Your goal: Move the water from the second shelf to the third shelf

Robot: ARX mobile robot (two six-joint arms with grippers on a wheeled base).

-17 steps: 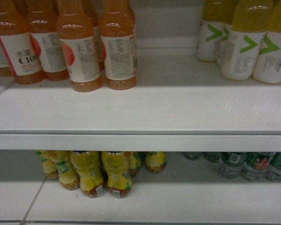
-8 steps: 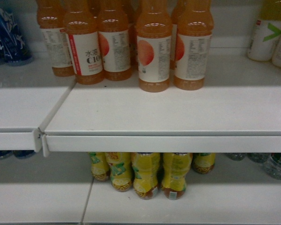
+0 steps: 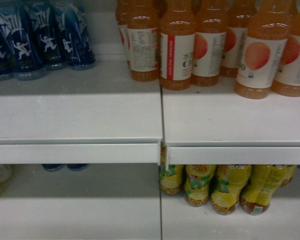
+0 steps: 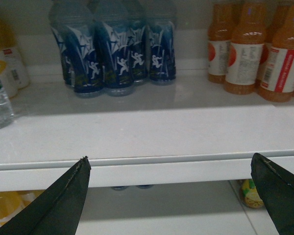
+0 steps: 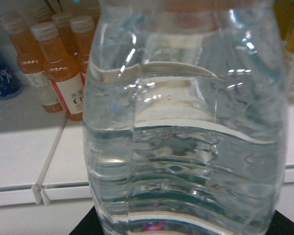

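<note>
Right claw (image 5: 181, 227) shows only as two dark fingertips at 7 and 5 o'clock in its wrist view, with the water bottle (image 5: 186, 127) filling the frame above it; the clear ribbed bottle seems to be clamped there, the fingertips showing at both sides of it. Left claw (image 4: 171, 188) is spread wide, its two dark fingertips (image 4: 68, 196) at 7 and 5 o'clock, holding nothing and facing the white shelf edge (image 4: 147, 169). On that shelf, blue bottles with white running figures (image 4: 117, 54) cluster at 12 o'clock, and orange juice bottles (image 4: 257, 54) stand at 2 o'clock. From the head camera, the blue bottles sit at 10 o'clock, the orange ones at 1 o'clock, and yellow bottles (image 3: 225, 187) crowd the lower shelf at 5 o'clock. A seam (image 3: 161, 120) splits the two shelf boards.
</note>
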